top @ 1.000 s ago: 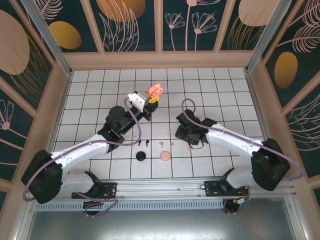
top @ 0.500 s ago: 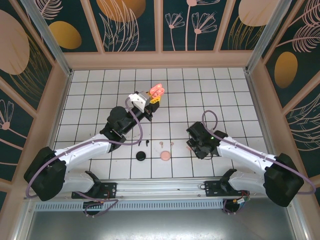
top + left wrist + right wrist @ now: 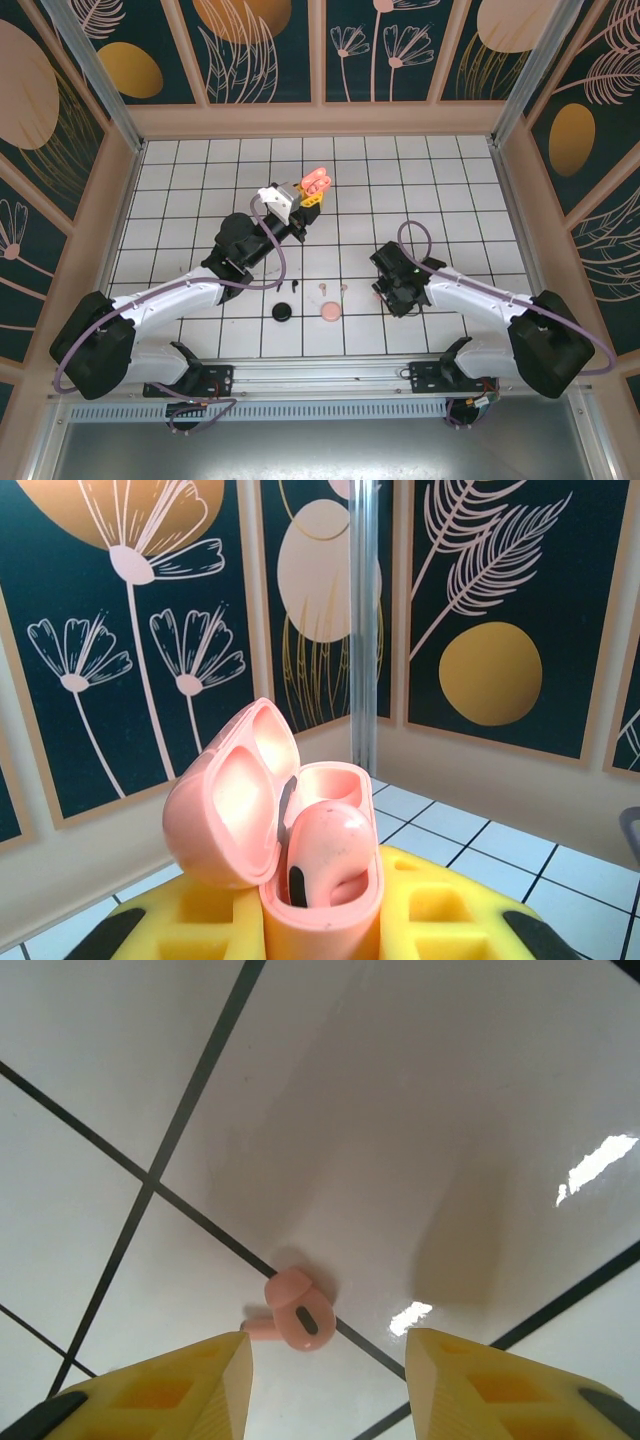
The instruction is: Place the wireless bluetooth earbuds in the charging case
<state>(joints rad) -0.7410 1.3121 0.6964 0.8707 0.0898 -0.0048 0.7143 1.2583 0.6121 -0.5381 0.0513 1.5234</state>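
My left gripper is shut on a coral-pink charging case, held up over the far middle of the table. In the left wrist view the case stands between my yellow fingers with its lid swung open to the left. One coral-pink earbud sits in the near slot, and the far slot is bare. My right gripper hangs open just above the table. A second coral-pink earbud lies on a grid line between its fingers. In the top view that gripper is right of centre.
On the tiles between the arms lie two pale pink earbuds, two black earbuds, a round black case and a round pale pink case. Patterned walls close in the white grid table.
My right arm has pulled back from the table's middle toward the near right, then eased slightly left over the coral earbud. The left arm with the case has barely moved.
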